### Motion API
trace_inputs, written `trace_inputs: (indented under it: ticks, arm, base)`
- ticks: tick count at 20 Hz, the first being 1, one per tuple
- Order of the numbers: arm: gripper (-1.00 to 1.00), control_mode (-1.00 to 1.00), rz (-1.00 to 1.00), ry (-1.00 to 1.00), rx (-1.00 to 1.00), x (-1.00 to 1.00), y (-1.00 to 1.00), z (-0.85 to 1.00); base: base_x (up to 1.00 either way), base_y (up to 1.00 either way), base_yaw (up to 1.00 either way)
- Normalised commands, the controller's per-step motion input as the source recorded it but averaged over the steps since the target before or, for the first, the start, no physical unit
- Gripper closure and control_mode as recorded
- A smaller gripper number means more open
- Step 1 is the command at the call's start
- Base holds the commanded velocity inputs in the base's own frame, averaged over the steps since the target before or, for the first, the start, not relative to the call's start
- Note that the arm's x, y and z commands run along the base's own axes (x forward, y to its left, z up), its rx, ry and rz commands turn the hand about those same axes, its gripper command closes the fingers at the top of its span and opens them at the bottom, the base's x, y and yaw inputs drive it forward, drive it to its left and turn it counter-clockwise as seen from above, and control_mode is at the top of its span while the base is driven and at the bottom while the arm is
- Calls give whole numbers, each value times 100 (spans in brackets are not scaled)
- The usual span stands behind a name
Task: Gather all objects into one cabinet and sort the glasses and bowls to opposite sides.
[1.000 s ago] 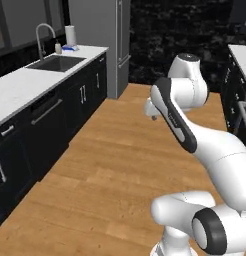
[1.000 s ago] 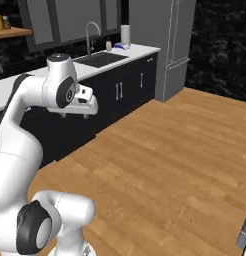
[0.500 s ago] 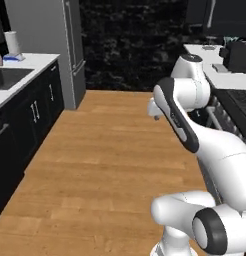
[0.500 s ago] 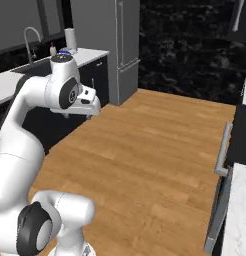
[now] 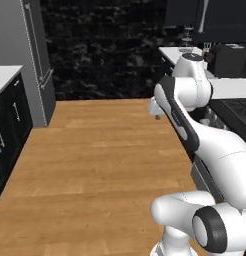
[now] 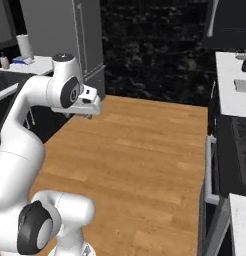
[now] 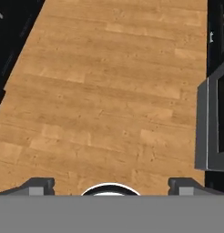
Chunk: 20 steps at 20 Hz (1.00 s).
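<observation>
My gripper is open with nothing between its fingers, and it points down at bare wooden floor. It hangs over the middle of the kitchen floor, seen as the gripper in the left base view and the gripper in the right base view. A black upper cabinet with a slanting silver bar handle hangs at the far right above a white counter. The glasses and bowls are out of view.
A tall grey fridge stands at the back left. Beside it a counter carries a paper towel roll. A stove front with a silver handle lines the right side. Black lower cabinets line the left.
The whole picture has swung as the base turned: the sink counter slid off to the left, and the right counter and stove came in. The arm's pose is unchanged and the gripper stays open.
</observation>
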Motion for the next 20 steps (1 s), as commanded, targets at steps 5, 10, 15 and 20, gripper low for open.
trace_inputs:
  ticks: [5,10,15,20]
  arm:
    - [-100,100,0,0,0,0,0,0]
    - [-100,100,0,0,0,0,0,0]
    - [-100,100,0,0,0,0,0,0]
    - [-100,100,0,0,0,0,0,0]
  base:
    - [100,53,-24]
    - [100,45,-20]
    - [100,2,-18]
    - [100,1,-21]
